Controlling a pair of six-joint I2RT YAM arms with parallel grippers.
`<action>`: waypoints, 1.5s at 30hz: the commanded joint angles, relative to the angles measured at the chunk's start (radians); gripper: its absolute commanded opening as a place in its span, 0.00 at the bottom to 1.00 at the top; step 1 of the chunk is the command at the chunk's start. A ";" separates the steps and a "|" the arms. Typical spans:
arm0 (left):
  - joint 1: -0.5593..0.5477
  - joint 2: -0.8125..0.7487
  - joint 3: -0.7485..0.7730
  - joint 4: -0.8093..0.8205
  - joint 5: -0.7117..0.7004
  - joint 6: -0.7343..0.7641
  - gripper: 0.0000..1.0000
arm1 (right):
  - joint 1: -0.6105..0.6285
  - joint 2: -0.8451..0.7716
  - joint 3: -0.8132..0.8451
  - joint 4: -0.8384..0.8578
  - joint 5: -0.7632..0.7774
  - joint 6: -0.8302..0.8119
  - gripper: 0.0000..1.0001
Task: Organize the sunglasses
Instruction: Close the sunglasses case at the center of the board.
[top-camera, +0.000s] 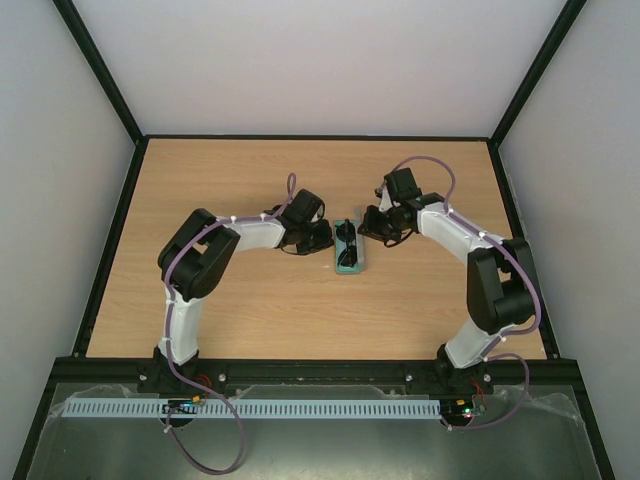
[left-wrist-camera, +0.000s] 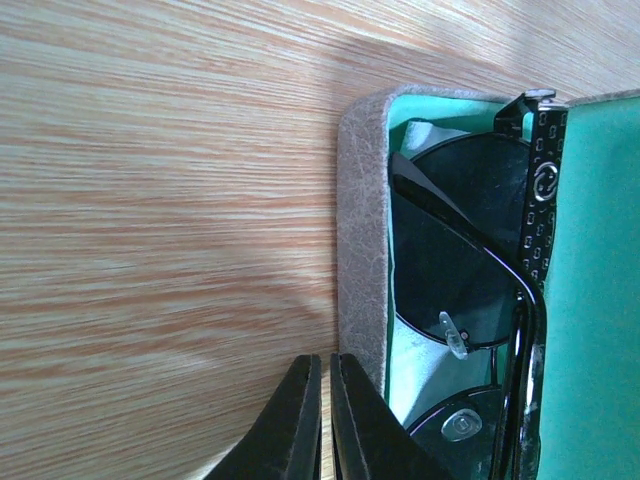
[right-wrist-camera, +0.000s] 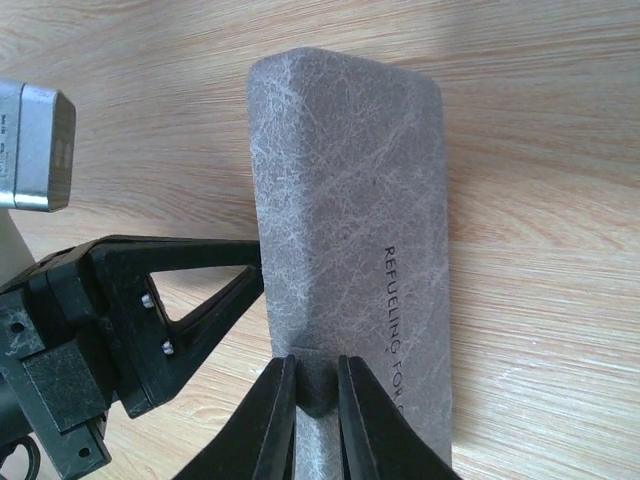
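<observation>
- Two arms meet at an open spectacle case (top-camera: 349, 268) near the middle of the table (top-camera: 250, 310), one from each side.
- From my left wrist camera, the sunglasses (left-wrist-camera: 450, 250) lie inside the case on its green lining. Their dark lenses face up and a patterned temple arm (left-wrist-camera: 540, 200) runs along the far side.
- A clear nose pad (left-wrist-camera: 452, 333) shows between the two lenses.
- My left tool (left-wrist-camera: 325, 365) has its fingers pressed almost together with nothing between them. It sits low over the table, just beside the case's grey outer wall (left-wrist-camera: 362, 250).
- The lid (right-wrist-camera: 350, 180) is raised. The right wrist camera looks at its grey textured outside, which carries the printed word "REFUELING".
- My right tool (right-wrist-camera: 316, 365) is at the outer side of that lid, with its fingers nearly closed.
- In the same view a black finger (right-wrist-camera: 180, 255) of the left tool reaches the side of the case. I cannot tell if it is actually touching.
- The lid's green inside (left-wrist-camera: 600, 300) fills the right of the left wrist view, just beyond the sunglasses.
</observation>
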 joint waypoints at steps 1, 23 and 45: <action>0.006 0.036 0.009 -0.045 -0.012 0.015 0.07 | 0.030 0.046 0.028 -0.013 -0.012 -0.003 0.11; 0.008 0.022 0.003 -0.043 -0.014 0.016 0.06 | 0.088 0.131 0.050 0.002 -0.007 0.012 0.11; 0.091 -0.228 -0.212 -0.028 -0.064 0.005 0.36 | 0.201 0.175 0.223 -0.170 0.247 -0.011 0.22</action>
